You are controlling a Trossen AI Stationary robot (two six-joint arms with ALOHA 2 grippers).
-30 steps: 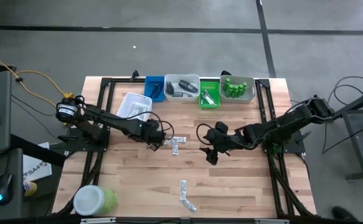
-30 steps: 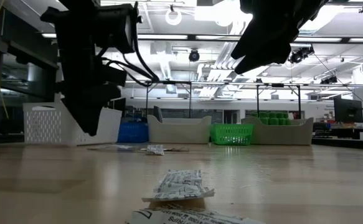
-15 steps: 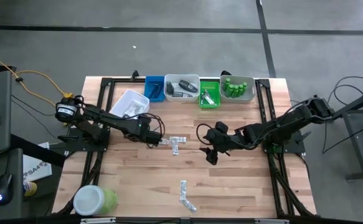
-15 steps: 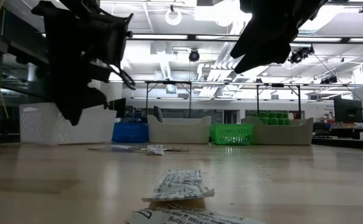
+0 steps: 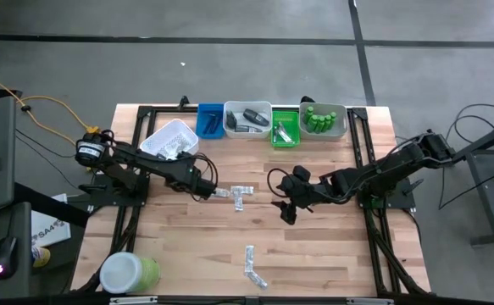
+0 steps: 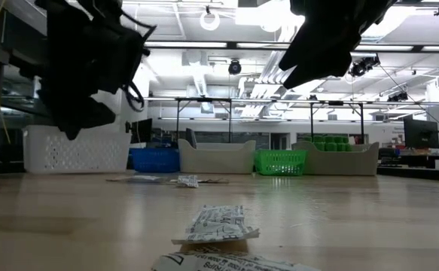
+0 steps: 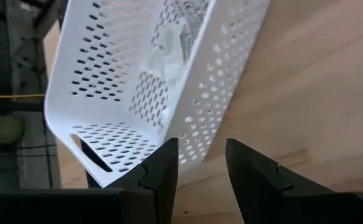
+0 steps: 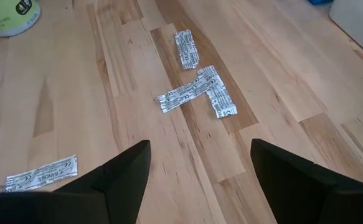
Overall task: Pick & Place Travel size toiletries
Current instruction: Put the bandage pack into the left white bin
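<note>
Clear, silvery printed sachets lie flat on the wooden table: a small cluster (image 5: 236,194) between the two grippers, also in the right wrist view (image 8: 197,93), and a pair (image 5: 252,264) near the near edge. My left gripper (image 5: 201,185) hangs low beside the white perforated tray (image 5: 170,140). It is open by a narrow gap (image 7: 201,155) and faces the tray's long wall (image 7: 218,93). More sachets (image 7: 169,43) lie inside the tray. My right gripper (image 5: 284,206) hovers wide open (image 8: 200,158) right of the cluster and holds nothing. My left gripper has one fingertip (image 7: 167,152) right at the lower edge of the white tray's perforated long wall (image 7: 190,140). I cannot tell whether it touches the wall. Nothing is between the fingers.
A row of bins stands along the far edge: a blue bin (image 5: 211,119), a grey bin with dark pieces (image 5: 247,118), a green bin (image 5: 285,129) and a grey bin with green bottles (image 5: 324,119). A big green jar with a white lid (image 5: 129,273) stands at the near left corner.
My left gripper has drawn back from the sachet cluster toward the table's left and turned to face the white tray. The tray has slid a little toward the left edge and turned about on the table. The right arm has kept still.
</note>
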